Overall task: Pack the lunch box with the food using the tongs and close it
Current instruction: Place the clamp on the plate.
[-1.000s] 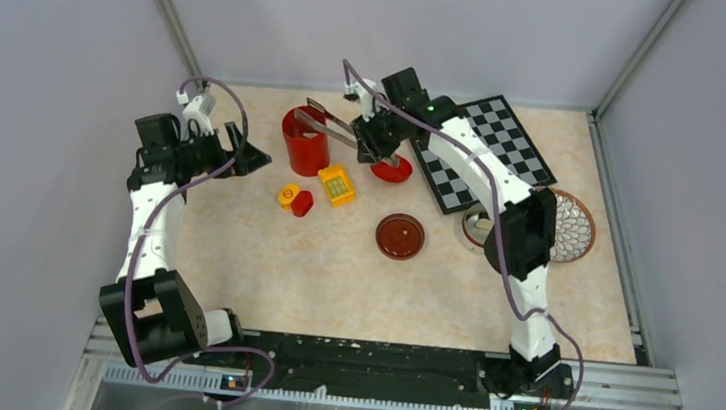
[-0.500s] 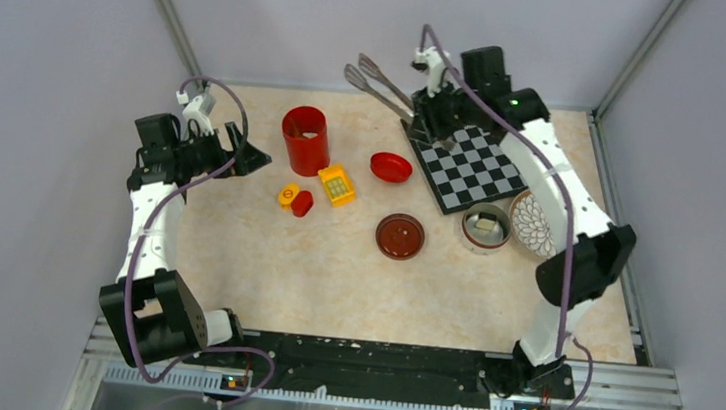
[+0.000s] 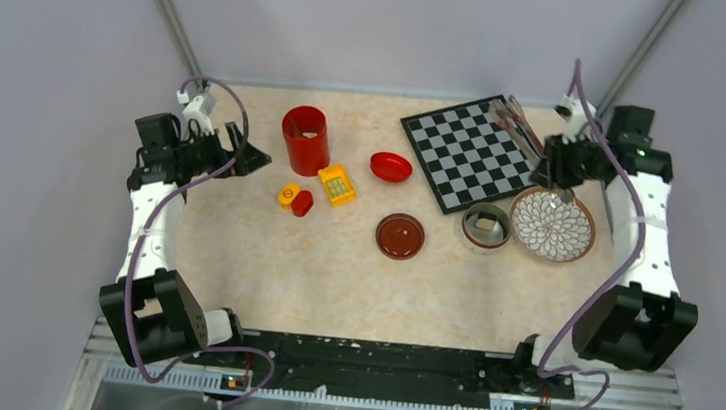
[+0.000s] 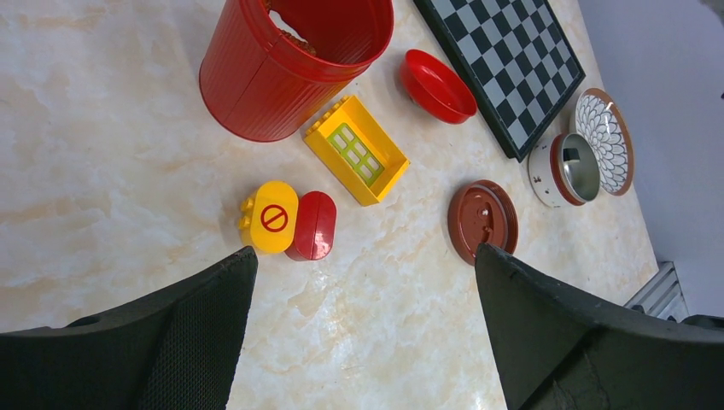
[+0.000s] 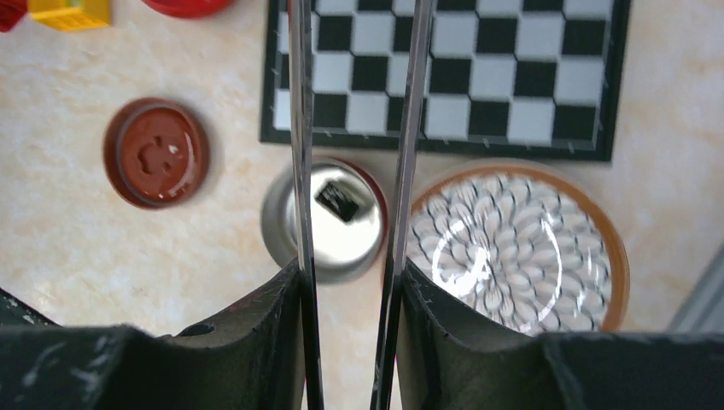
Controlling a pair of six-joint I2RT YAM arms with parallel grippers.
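While the right hand (image 3: 557, 166) grips the tongs (image 3: 514, 119) across both arms, jaws narrow, the tongs lie out over the chessboard's (image 3: 459, 154) far right corner; lunch box (image 3: 485, 243) stands open on the worktop (image 3: 332, 272), just beside the patterned plate (image 3: 576, 248), one pale piece of food (image 3: 486, 223) inside; brown lid (image 3: 400, 237) lies near, to its left; left hand (image 3: 247, 149) hangs wide, holding nothing, well apart at the left side.

A beige marbled tabletop (image 3: 351, 284) sits boxed in by plain pale grey walls (image 3: 386, 26) and slim metal corner posts (image 3: 165, 5).
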